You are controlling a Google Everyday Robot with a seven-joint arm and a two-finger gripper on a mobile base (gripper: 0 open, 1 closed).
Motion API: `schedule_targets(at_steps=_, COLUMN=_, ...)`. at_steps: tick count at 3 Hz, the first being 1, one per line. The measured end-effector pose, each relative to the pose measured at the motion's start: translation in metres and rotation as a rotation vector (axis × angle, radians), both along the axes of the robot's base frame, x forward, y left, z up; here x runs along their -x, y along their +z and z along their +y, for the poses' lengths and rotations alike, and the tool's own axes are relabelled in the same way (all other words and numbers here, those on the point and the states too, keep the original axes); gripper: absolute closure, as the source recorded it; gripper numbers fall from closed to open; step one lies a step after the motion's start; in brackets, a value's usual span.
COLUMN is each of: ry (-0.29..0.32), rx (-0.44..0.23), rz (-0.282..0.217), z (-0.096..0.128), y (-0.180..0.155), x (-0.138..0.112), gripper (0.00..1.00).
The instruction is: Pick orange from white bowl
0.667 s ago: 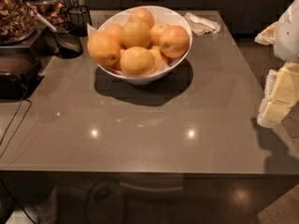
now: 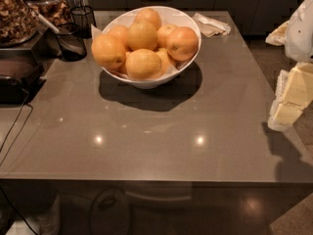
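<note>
I have the pincer (image 2: 289, 102) out at the right edge of the counter (image 2: 146, 151), well apart from the white bowl (image 2: 146, 82); it is fully open. The orange (image 2: 182, 43) sits high on the bowl's right side, touching the paler yellow-orange fruits (image 2: 143, 63) heaped beside it. My worry is that, coming in from the right, I clip the rim and shove the bowl across the glossy top, or close on a paler neighbour. A glancing grip could send the orange rolling out.
</note>
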State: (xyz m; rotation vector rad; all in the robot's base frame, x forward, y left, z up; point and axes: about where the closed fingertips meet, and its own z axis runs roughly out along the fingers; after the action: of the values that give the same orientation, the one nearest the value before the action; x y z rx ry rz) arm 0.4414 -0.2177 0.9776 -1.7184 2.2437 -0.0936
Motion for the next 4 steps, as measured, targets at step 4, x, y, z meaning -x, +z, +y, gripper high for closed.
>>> schedule_targets(at_steps=4, ry=-0.037, rx=-0.031, rz=0.010, z=0.038, y=0.012, x=-0.085, gripper=0.00)
